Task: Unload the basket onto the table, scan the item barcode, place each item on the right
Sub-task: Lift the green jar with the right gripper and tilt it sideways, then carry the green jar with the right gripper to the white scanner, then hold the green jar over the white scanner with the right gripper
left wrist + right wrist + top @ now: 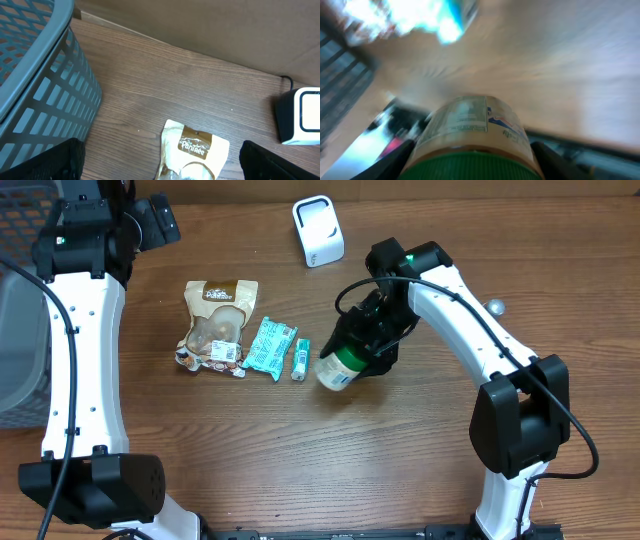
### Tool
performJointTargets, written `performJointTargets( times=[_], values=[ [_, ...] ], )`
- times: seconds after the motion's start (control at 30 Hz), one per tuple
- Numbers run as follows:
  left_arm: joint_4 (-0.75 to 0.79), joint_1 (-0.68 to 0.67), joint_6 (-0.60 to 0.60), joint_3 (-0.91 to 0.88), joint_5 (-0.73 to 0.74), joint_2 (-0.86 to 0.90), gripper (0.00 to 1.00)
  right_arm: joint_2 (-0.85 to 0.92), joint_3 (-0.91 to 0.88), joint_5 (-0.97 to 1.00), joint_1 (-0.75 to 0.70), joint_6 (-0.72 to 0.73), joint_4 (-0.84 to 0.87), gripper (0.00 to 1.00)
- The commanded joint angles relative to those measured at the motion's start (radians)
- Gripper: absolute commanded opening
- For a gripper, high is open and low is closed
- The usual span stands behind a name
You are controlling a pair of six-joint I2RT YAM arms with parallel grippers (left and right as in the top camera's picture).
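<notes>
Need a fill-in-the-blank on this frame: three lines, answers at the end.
The lid of the jar in the right gripper is ____.
The left gripper, with nothing between its fingers, is ____.
In the overhead view, the snack pouch lies to the ____ of the teal packet.
Missing words: green; open; left.

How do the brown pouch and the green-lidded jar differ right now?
The brown pouch lies flat on the table, untouched; the jar sits tilted in the right gripper. The pouch is a soft bag; the jar is rigid and green-lidded. Both carry printed labels.
</notes>
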Motion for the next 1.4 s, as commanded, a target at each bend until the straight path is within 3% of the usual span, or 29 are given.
performJointTargets(
  times=[0.0,0.17,0.37,0.47,0.6,1.07,1.37],
  values=[
    [0.0,0.003,-0.014,0.008,-0.013,0.003,1.0,-0.012,0.029,0.383,0.005,-0.005,0.043,0.66],
    [0.0,0.004,-0.013,0.008,-0.013,0.003,1.0,-0.012,0.029,0.671,0.001,-0.016,0.202,0.54],
    [0.0,0.004,-0.014,0.008,-0.013,0.003,1.0,-0.018,0.131,0.639,-0.02,-0.278,0.349,0.45],
    [0.0,0.004,-0.014,0.008,-0.013,0.003,0.99,-0.018,0.217,0.639,-0.02,-0.292,0.395,0.4],
    [0.0,0.004,-0.014,0.008,-0.013,0.003,0.99,-0.017,0.251,0.639,-0.012,-0.293,0.583,0.32],
    [0.0,0.005,-0.013,0.008,-0.013,0.003,1.0,0.219,0.248,0.639,0.0,-0.294,1.192,0.32],
    [0.0,0.004,-0.014,0.008,-0.013,0.003,0.99,0.347,0.247,0.647,0.0,-0.422,1.519,0.31]
  ],
)
